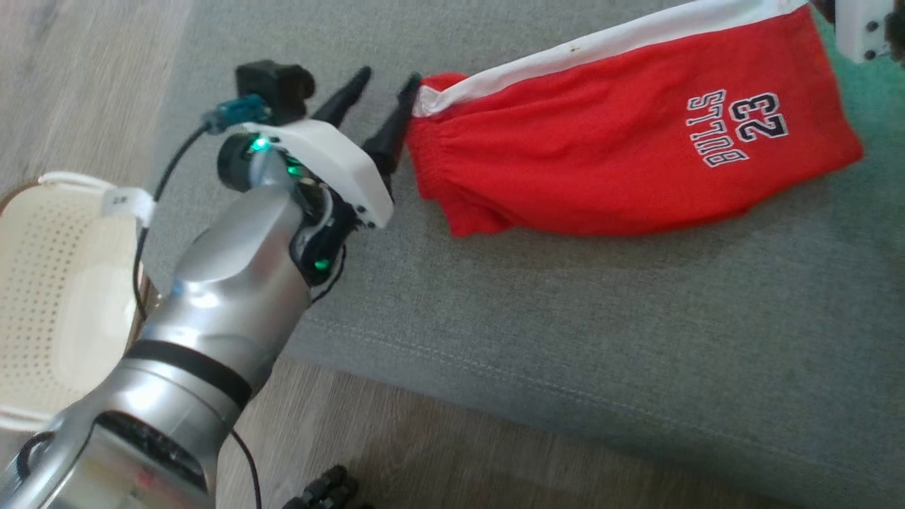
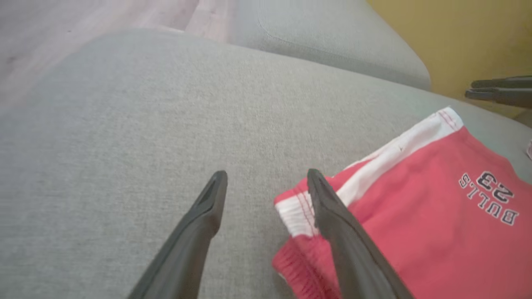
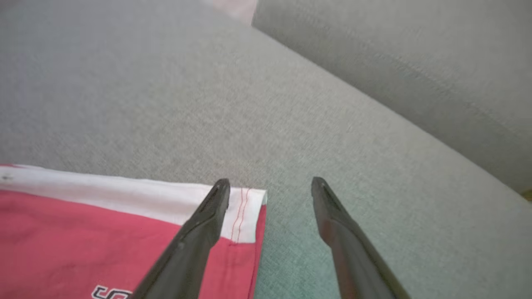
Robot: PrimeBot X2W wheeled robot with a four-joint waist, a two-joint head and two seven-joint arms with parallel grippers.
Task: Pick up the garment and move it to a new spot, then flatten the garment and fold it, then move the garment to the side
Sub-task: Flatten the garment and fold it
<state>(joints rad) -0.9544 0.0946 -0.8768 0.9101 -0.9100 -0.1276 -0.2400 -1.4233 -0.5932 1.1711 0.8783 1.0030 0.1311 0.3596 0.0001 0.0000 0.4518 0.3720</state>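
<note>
The garment [image 1: 608, 141] is a pair of red shorts with a white side stripe and "BULLS 23" print, lying flat and folded on the grey sofa cushion [image 1: 565, 339]. My left gripper [image 1: 385, 81] stands open at the waistband end, its right finger touching or just above the white-edged corner [image 2: 295, 211], with nothing between the jaws [image 2: 267, 175]. My right gripper [image 3: 270, 185] is open at the garment's [image 3: 104, 236] other end; its left finger lies over the stitched hem corner, its right finger over bare cushion. Its white housing [image 1: 859, 28] shows at the head view's top right.
A cream perforated basket [image 1: 56, 283] stands on the wooden floor [image 1: 438, 452] at the left, beside the cushion's front edge. The sofa's back cushion [image 3: 415, 62] rises beyond the garment. Bare cushion stretches in front of the shorts.
</note>
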